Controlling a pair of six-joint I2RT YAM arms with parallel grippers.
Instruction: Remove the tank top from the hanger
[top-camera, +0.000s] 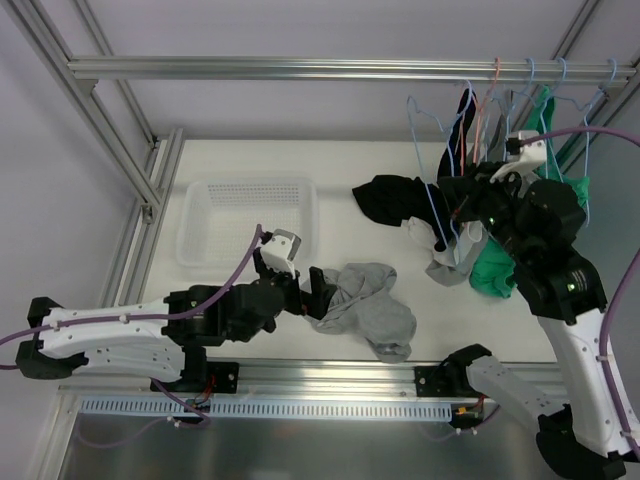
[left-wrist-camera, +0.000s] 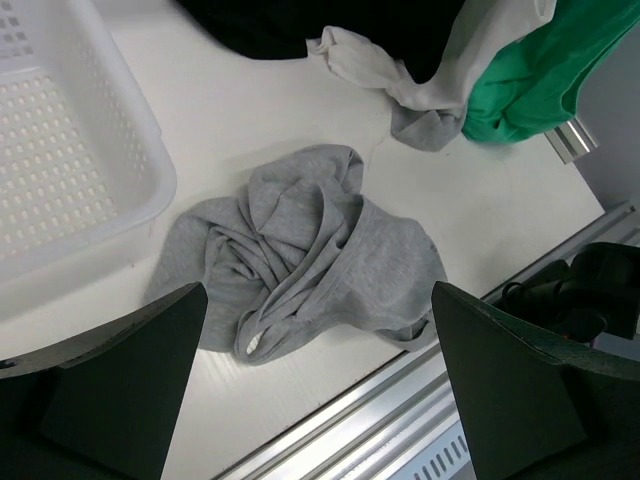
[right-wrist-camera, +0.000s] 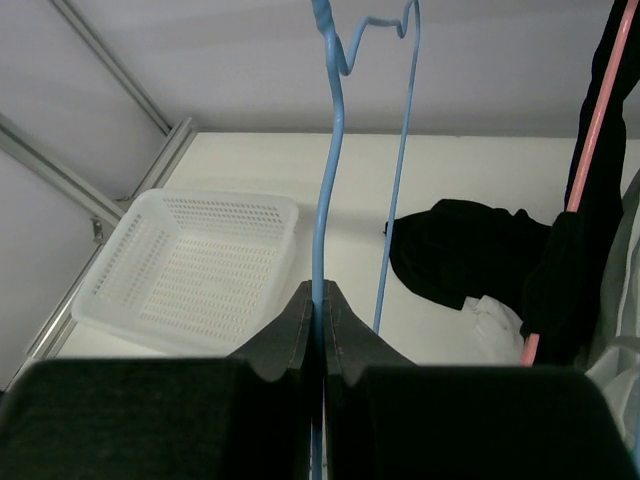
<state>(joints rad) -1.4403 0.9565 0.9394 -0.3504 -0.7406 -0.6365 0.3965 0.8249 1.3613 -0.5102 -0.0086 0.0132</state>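
Note:
The grey tank top (top-camera: 375, 315) lies crumpled on the white table near the front edge, off any hanger; the left wrist view shows it (left-wrist-camera: 310, 250) just beyond the fingers. My left gripper (top-camera: 300, 285) hovers at its left end, open (left-wrist-camera: 315, 400), with nothing between the jaws. My right gripper (top-camera: 462, 200) is raised at the right and shut (right-wrist-camera: 320, 300) on the wire of a bare blue hanger (right-wrist-camera: 330, 180), which hangs tilted (top-camera: 432, 195) below the rail.
A white perforated basket (top-camera: 245, 215) sits at the left. A black garment (top-camera: 385, 200) lies mid-table, with a green one (top-camera: 495, 270) and a white-grey one beside it. More hangers hang from the rail (top-camera: 350, 68). The aluminium front edge (left-wrist-camera: 400, 400) runs close to the tank top.

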